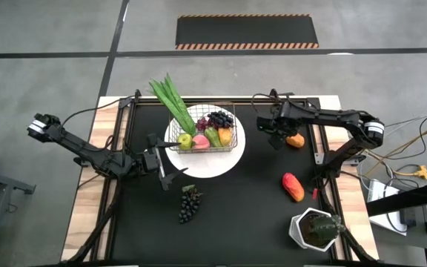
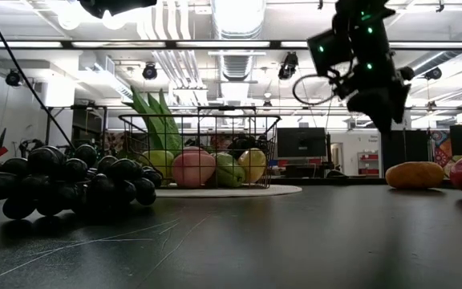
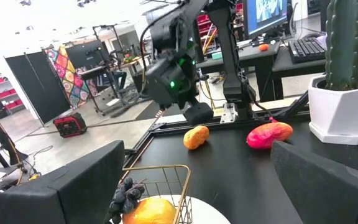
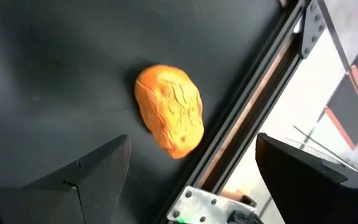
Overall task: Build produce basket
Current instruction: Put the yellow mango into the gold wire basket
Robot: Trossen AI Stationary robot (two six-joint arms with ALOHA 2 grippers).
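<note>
The wire basket stands on a round white plate. It holds a pear, a peach, a mango, purple grapes and green leafy stalks that stick out over its far left corner. A dark grape bunch lies on the mat near the plate. An orange fruit and a red-orange fruit lie at the right. My right gripper is open and empty, above the mat beside the orange fruit. My left gripper is open and empty at the plate's left edge, facing the basket.
A green plant in a white hexagonal pot stands at the near right corner. Metal frame rails run along the mat's right and left edges. In the low view the grape bunch is closest to the camera, left of the basket.
</note>
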